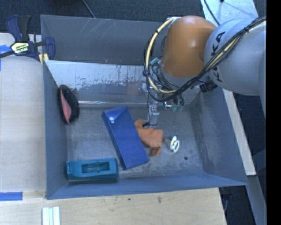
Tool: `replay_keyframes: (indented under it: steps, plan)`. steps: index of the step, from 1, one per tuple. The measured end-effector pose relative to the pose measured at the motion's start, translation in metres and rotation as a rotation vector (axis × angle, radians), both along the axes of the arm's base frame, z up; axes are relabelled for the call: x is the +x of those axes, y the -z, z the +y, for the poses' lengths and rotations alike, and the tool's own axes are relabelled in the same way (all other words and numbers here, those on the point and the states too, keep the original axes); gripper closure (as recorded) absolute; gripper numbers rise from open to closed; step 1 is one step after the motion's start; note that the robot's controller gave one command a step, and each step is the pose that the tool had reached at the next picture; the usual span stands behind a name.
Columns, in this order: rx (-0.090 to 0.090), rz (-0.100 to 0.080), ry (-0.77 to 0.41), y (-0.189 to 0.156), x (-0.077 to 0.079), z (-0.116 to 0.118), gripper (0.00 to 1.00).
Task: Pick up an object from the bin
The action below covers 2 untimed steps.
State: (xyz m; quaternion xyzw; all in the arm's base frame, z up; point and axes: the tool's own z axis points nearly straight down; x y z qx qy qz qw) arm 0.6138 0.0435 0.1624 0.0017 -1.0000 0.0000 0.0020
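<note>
Five single things: blue slab (125, 139), orange lump (152, 137) (jaws at its top edge, clenched or released I cannot tell), teal case (92, 168), pink-and-black oval (68, 104), white ring (174, 145).

One each: brush (68, 104), blue box (125, 137), teal block (92, 168), orange lump (151, 137), perhaps a white ring (174, 144).

Dark capital letters are printed on the grey arm (239, 55), just beside its orange cover (187, 46). They are partly crossed by cables (154, 36), and only "KA" can be made out. No other writing can be read.
</note>
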Motion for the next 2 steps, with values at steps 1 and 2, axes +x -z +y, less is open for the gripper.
replay_keyframes:
  steps: [1,2]
  plan:
    - [0.0,-0.007,0.001,-0.005,0.001,0.0,0.0]
    - [0.001,-0.011,0.021,0.04,-0.006,-0.044,0.0]
